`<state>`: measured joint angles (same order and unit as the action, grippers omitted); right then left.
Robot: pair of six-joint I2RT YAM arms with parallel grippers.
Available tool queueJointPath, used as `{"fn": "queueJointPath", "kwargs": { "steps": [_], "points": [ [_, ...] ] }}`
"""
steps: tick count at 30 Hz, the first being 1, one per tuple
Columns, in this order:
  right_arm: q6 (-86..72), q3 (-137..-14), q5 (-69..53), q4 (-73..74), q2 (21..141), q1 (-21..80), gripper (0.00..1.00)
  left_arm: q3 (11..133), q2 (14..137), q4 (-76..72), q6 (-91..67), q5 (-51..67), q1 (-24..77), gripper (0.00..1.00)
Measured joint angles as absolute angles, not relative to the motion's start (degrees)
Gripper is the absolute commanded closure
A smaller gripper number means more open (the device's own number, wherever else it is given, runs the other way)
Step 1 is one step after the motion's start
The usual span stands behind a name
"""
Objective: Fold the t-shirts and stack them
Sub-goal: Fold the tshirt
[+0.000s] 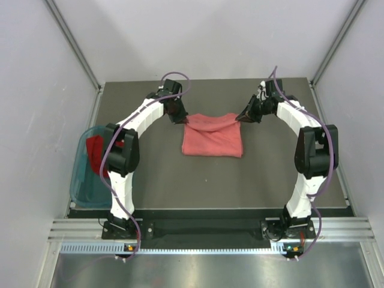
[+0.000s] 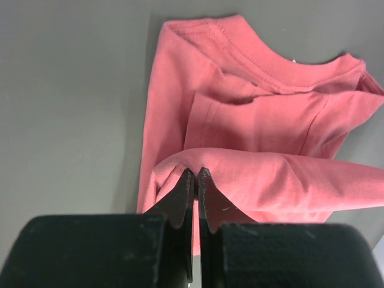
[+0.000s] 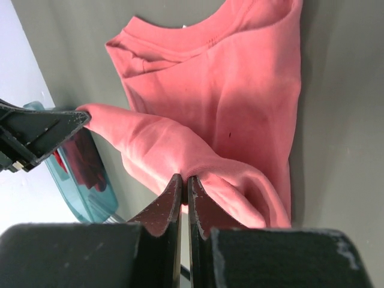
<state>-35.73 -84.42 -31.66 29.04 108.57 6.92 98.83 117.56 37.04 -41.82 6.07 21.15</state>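
Pinching, L gripper (image 2: 196,174): jaws pressed together on a fold of the salmon-pink t-shirt (image 1: 213,143), at its far-left corner. Cloth bulges over the tips.
Pinching, R gripper (image 3: 183,180): jaws closed the same way on the same shirt, far-right corner. A roll of fabric is caught btwn the tips.
Pink shirt pos.: ctr of the table (image 1: 270,180), btwn the two arms. The body lies flat in a rough rectangle. The far edge is raised off the surface & stretched as a band from one gripper to the other.
Neckline (image 2: 264,63): ribbed, seen in both wrist views, on the flat part past the raised band.
Deep red t-shirt (image 1: 96,153): bunched inside the teal plastic basket (image 1: 81,180), well apart from the pink one.
Basket pos.: left edge of the table, just beside the L arm.
Arms: both reach to the far half of the table, bowed outward, w/ wrists turned in toward each other.
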Motion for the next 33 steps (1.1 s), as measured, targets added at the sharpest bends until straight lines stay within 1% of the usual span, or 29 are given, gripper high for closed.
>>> {"fn": "queueJointPath", "kwargs": {
  "steps": [8,30,33],
  "points": [
    [-36.07,-86.83,-32.47,28.29,111.55,5.82,1.0,102.98,120.53,36.8,-41.36,6.85,20.75,1.0],
    [-37.98,-97.58,-35.59,26.94,123.11,4.58,1.0,106.85,125.89,35.48,-42.15,8.4,18.87,1.0],
    [-38.13,-99.37,-35.97,27.0,124.42,4.54,0.98,107.79,127.11,35.2,-42.3,8.8,18.46,1.0]
  ]
}}
